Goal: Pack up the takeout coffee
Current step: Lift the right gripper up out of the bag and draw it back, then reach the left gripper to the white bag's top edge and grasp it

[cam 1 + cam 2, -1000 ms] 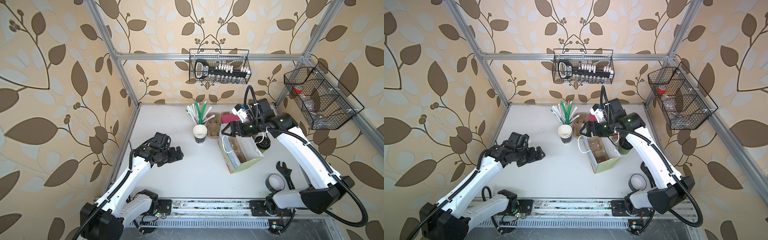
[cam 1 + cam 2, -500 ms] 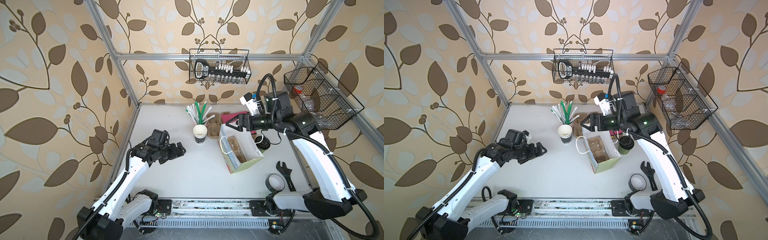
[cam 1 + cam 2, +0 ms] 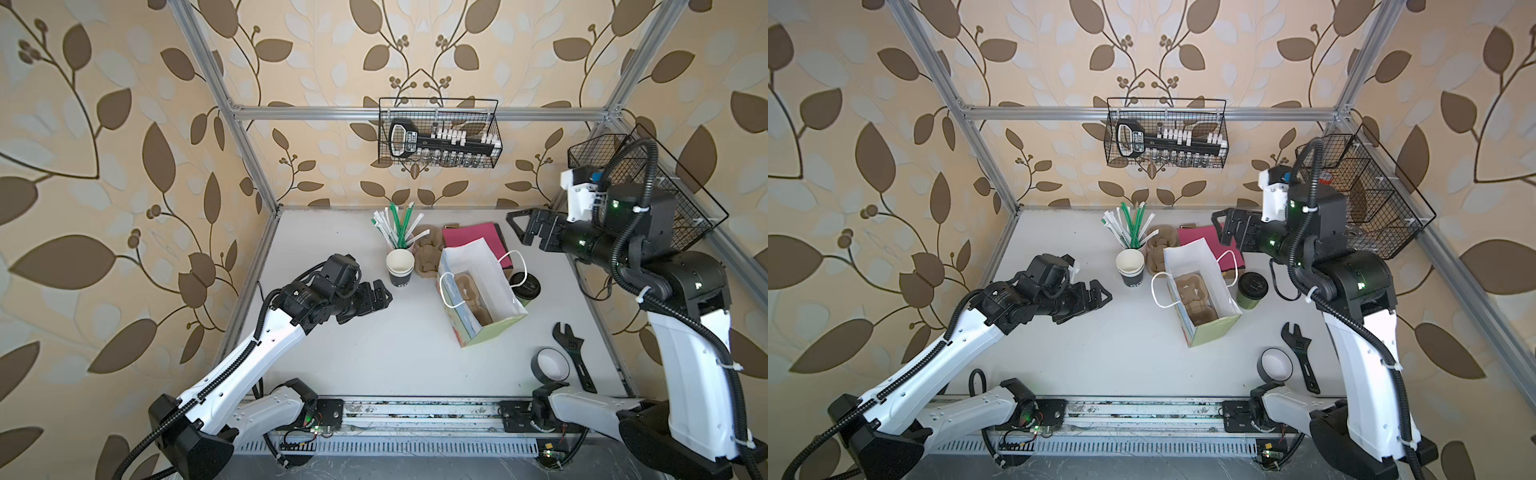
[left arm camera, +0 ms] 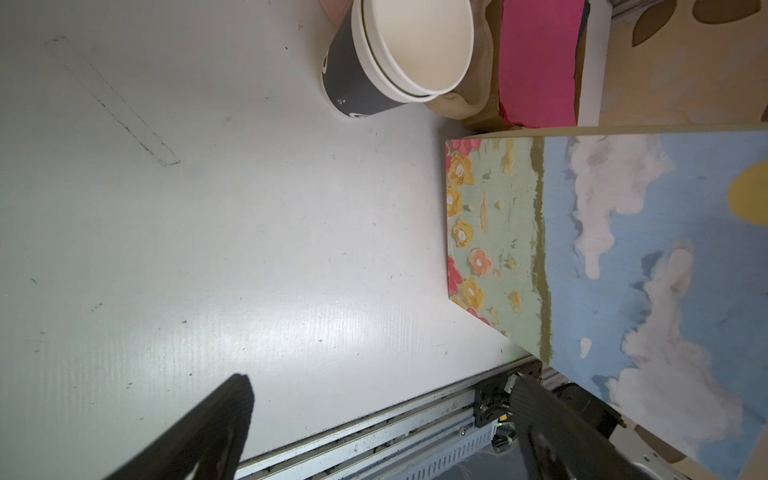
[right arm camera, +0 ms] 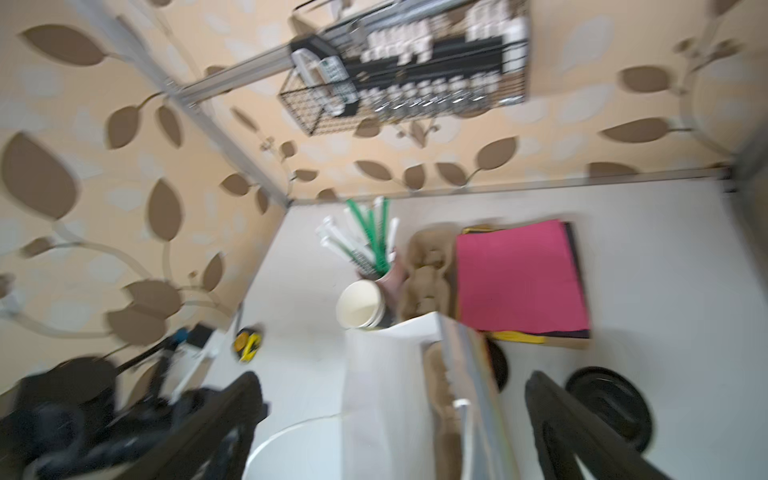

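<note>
Looking down in both top views, you have the takeout coffee (image 3: 527, 286) standing upright on the tabletop (image 3: 374, 353) with its black lid on. It is just beside the right-hand wall of the open paper bag (image 3: 467, 259) and outside it, and one white bag handle loops across its lid. A brown cup carrier (image 3: 473, 297) lies on the bag's floor. Your right end effector (image 3: 517, 229) hangs in the air over the pink sheets (image 3: 471, 235) at the back, above and apart from the coffee. It is released, and the blurred right wrist view shows its fingers (image 5: 552, 419) spread wide with nothing between them, the coffee's lid just past one of them. Your left end effector (image 3: 375, 300) hovers over bare tabletop left of the bag and just below the stacked cups (image 3: 400, 268) in both top views. It is likewise released and empty, pointing toward the bag. A black wrench (image 3: 572, 351) and a tape roll (image 3: 549, 365) lie near the front right corner.
</note>
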Robot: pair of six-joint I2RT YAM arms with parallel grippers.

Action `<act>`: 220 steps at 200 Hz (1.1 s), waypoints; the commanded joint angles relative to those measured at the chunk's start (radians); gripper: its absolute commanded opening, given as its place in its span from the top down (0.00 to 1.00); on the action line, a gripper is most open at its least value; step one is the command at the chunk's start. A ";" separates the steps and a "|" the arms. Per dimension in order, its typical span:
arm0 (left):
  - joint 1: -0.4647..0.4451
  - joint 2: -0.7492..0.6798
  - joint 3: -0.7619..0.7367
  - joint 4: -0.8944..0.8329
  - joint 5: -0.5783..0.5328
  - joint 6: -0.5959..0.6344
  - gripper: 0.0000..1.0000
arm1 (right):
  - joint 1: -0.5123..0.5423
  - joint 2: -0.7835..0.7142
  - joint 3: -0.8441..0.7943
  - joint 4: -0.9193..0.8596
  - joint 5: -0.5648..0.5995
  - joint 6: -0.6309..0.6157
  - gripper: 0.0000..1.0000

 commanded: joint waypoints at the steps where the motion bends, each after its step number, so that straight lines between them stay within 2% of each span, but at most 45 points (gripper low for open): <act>1: -0.022 -0.019 0.065 0.023 -0.025 -0.061 0.01 | -0.059 -0.009 -0.076 -0.044 0.316 0.009 0.00; 22: -0.052 -0.020 0.084 0.025 -0.059 -0.107 0.01 | -0.108 0.001 -0.144 -0.055 0.378 0.036 0.00; 48: -0.096 -0.003 0.097 0.053 -0.073 -0.155 0.01 | -0.235 0.005 -0.277 -0.025 0.233 0.085 0.00; 90: -0.165 0.070 0.137 0.052 -0.124 -0.170 0.01 | -0.364 0.017 -0.501 0.082 0.051 0.135 0.00; 128: -0.193 0.096 0.175 0.081 -0.150 -0.197 0.01 | -0.393 -0.007 -0.592 0.148 0.107 0.142 0.00; 165: -0.261 0.117 0.264 0.116 -0.203 -0.230 0.02 | -0.455 0.001 -0.667 0.216 0.037 0.165 0.00; 190: -0.291 0.086 0.254 0.167 -0.241 -0.261 0.04 | -0.458 0.045 -0.695 0.246 -0.020 0.154 0.00; 220: -0.329 0.082 0.268 0.193 -0.284 -0.287 0.06 | -0.477 0.073 -0.728 0.268 0.002 0.162 0.00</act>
